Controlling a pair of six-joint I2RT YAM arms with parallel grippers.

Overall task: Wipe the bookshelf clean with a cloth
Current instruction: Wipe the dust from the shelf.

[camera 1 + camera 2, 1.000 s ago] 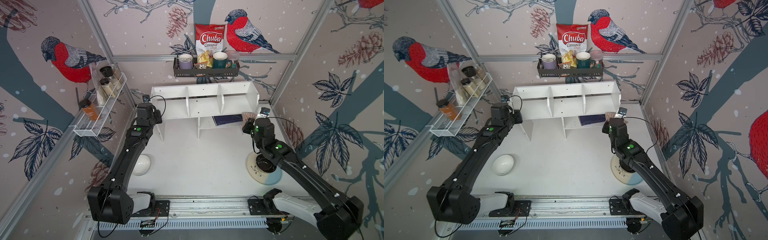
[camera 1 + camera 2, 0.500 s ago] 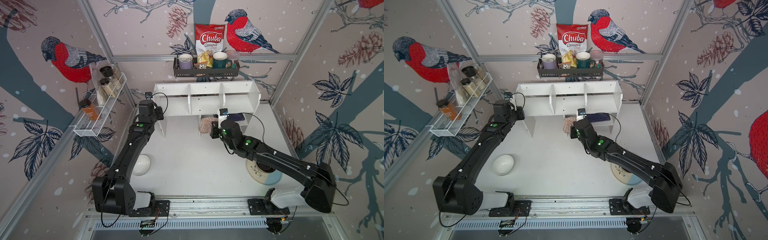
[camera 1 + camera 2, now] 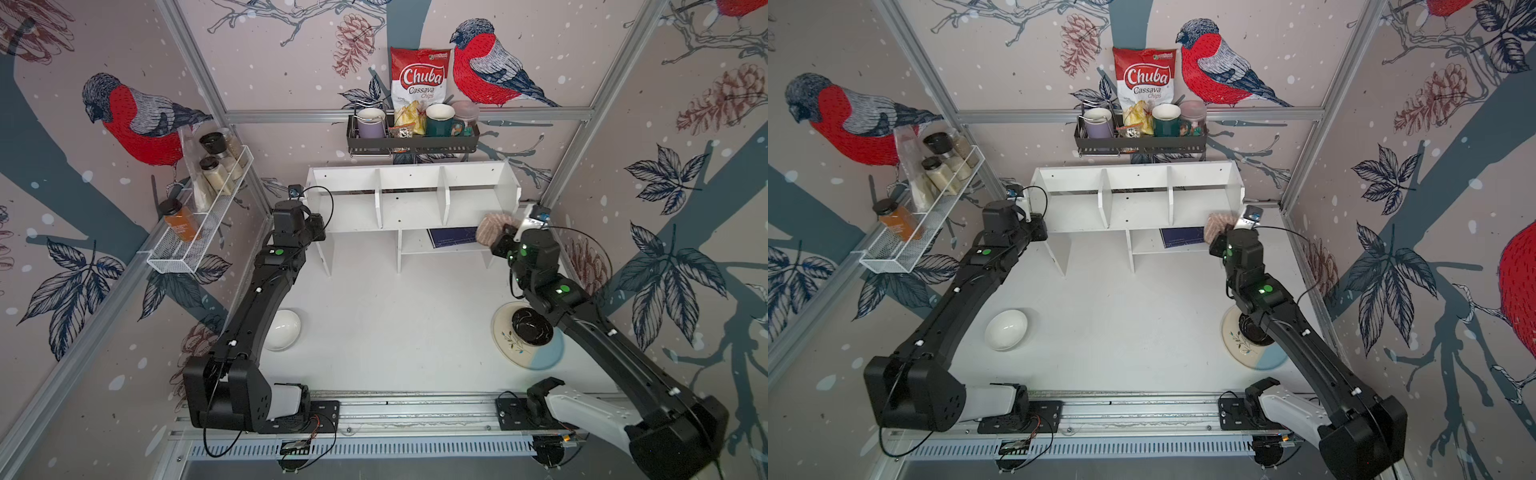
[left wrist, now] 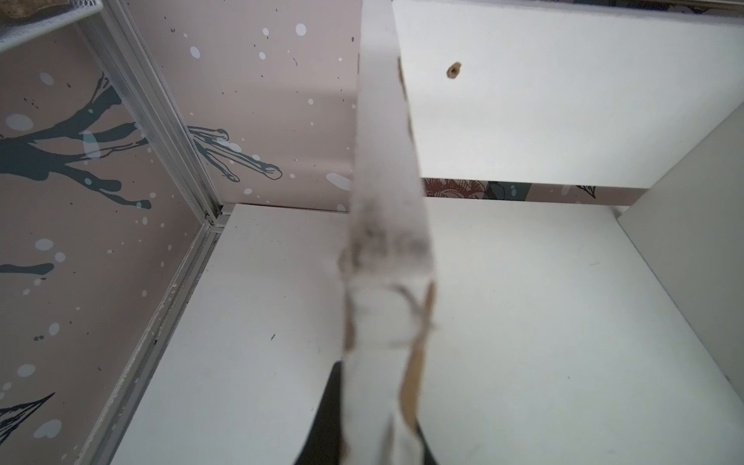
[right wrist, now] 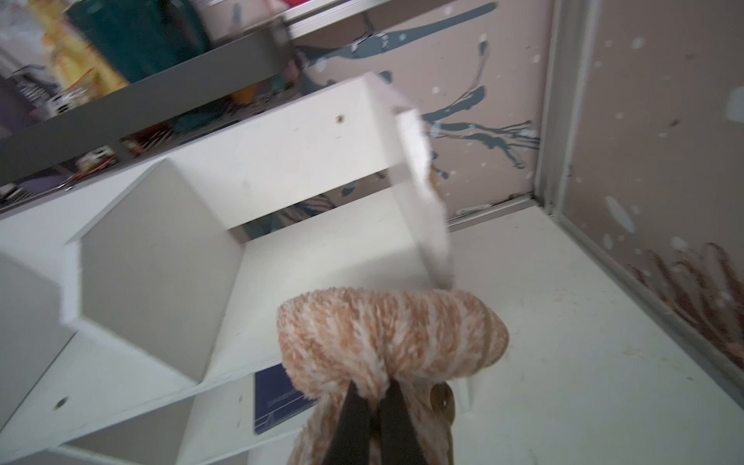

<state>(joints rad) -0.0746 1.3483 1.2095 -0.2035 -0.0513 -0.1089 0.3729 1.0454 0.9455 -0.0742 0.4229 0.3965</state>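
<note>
Two grips confirmed: right gripper [image 5: 372, 396] pinched shut on the cloth [image 5: 390, 330], now back at the near right corner of the bookshelf [image 3: 411, 183] from its lower middle, indicating one sweep likely finished; left gripper [image 3: 316, 227] clamped on its left side panel, steadying it.

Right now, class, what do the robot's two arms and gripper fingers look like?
The left arm and right arm are matte black, boxy links on white base segments. Each carries a round green dot and thin looping black cables near the wrist, plus small white tags. The right gripper has slim, tapering black fingers.
</note>
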